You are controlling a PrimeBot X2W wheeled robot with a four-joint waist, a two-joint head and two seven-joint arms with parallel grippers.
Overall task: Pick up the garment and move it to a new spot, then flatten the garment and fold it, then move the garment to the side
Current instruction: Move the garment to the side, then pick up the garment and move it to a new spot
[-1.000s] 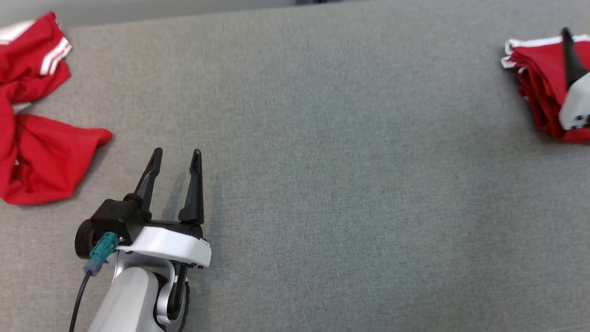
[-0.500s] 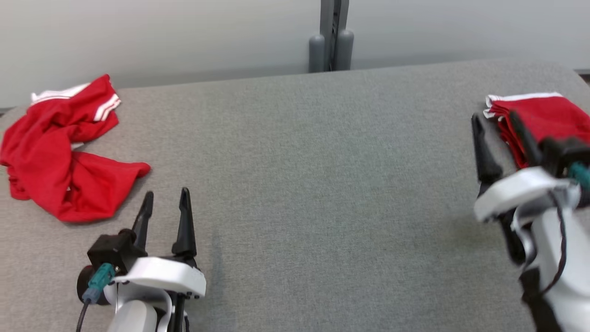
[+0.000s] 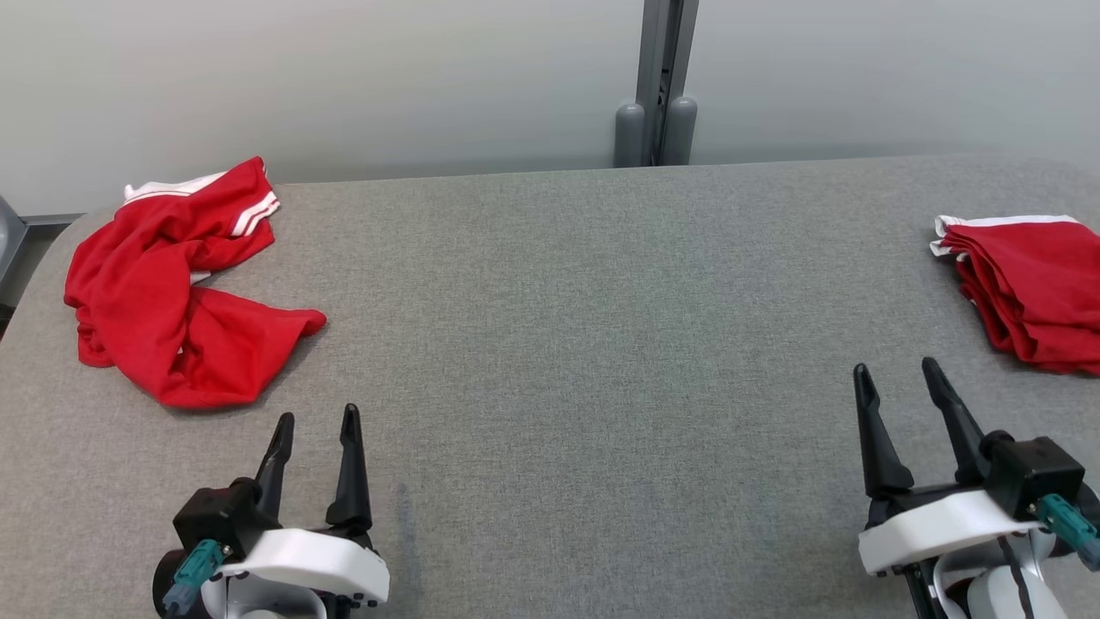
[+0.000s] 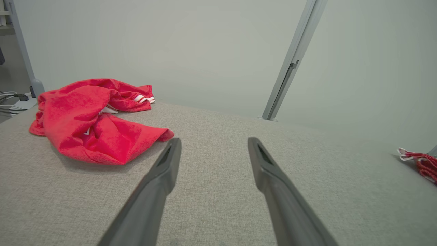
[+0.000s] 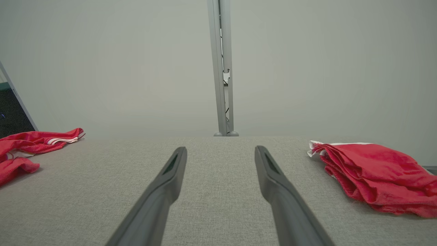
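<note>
Right gripper (image 3: 895, 368) has drawn back off the folded red garment with white trim (image 3: 1031, 284) to five o'clock, jaws wide and empty.
That garment lies at three o'clock on the grey fabric table (image 3: 584, 327); a crumpled red white-striped garment (image 3: 172, 292) at ten; left gripper (image 3: 318, 415), spread and empty, at seven.

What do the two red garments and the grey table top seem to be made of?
Crumpled garment: soft matte knit, likely cotton or polyester jersey; it slumps in loose folds. Folded garment: apparently the same cloth, same white trim. Table top: grey woven fabric cover, matte; fine weave grain shows.
</note>
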